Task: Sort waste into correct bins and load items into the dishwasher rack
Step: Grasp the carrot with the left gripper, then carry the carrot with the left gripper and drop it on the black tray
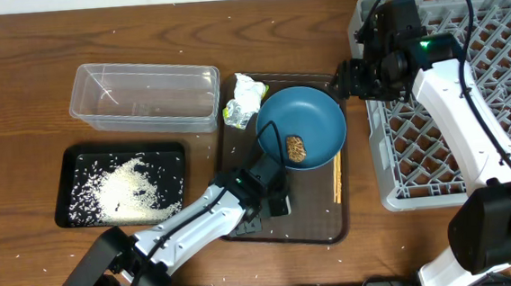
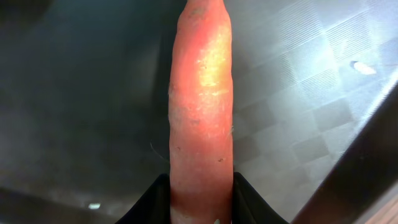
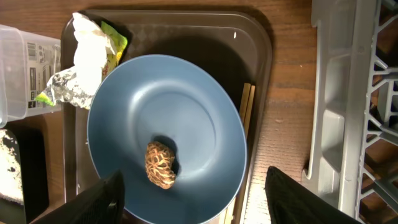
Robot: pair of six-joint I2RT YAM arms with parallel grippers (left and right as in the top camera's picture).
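Note:
In the left wrist view an orange carrot (image 2: 200, 112) runs lengthwise between my left gripper's (image 2: 200, 190) black fingers, which press on both its sides just above the brown serving tray (image 2: 311, 106). From overhead the left gripper (image 1: 278, 200) sits low on that tray, hiding the carrot. My right gripper (image 1: 348, 78) hangs open high by the dark-blue plate's far-right rim, with nothing between its fingers. On the plate (image 1: 301, 122) rests a brown food lump (image 3: 160, 164). A crumpled wrapper (image 1: 244, 100) lies at the plate's far-left rim. Wooden chopsticks (image 1: 336, 175) lie on the plate's right.
The clear tub (image 1: 144, 97) stands at the back left. In front of it, the black tray (image 1: 73, 174) holds rice grains (image 1: 128, 186). The grey dishwasher rack (image 1: 436, 148) fills the right side, under the right arm. The brown serving tray (image 1: 320, 224) holds the plate.

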